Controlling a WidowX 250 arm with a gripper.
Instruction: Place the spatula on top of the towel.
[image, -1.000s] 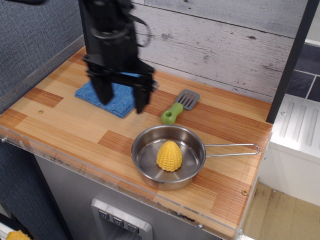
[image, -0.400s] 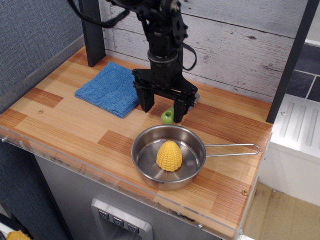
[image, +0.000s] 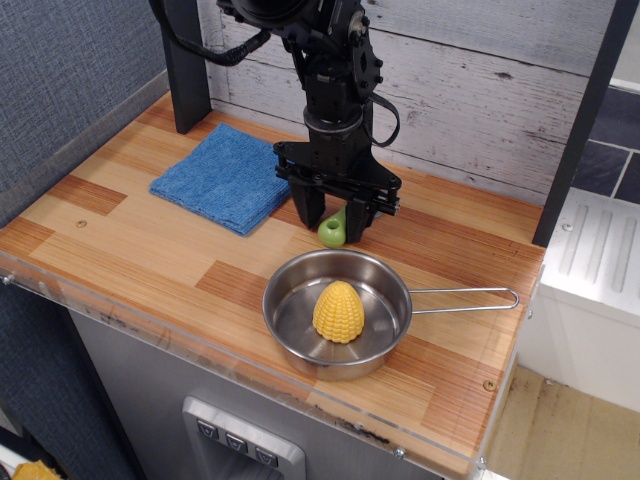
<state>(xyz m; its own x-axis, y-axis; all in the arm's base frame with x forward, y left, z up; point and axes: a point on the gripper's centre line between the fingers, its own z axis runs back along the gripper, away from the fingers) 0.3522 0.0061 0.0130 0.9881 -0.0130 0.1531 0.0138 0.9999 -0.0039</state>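
The spatula (image: 332, 235) lies on the wooden counter just behind the steel pan. Only the end of its lime-green handle shows; the dark blade is hidden behind the arm. My gripper (image: 335, 222) points straight down over it, with its black fingers (image: 311, 210) still partly open around the handle, low at the counter. The blue towel (image: 222, 178) lies flat to the left of the gripper, close to it and with nothing on it.
A steel pan (image: 290, 282) holding a yellow toy corn (image: 339, 311) stands in front of the gripper, its long handle (image: 470, 293) pointing right. A dark post (image: 186, 60) stands behind the towel. A grey plank wall (image: 470, 90) backs the counter.
The arm swung from above the towel to the right, over the spatula, and came down. Its fingers have narrowed from wide open to partly open around the green handle.
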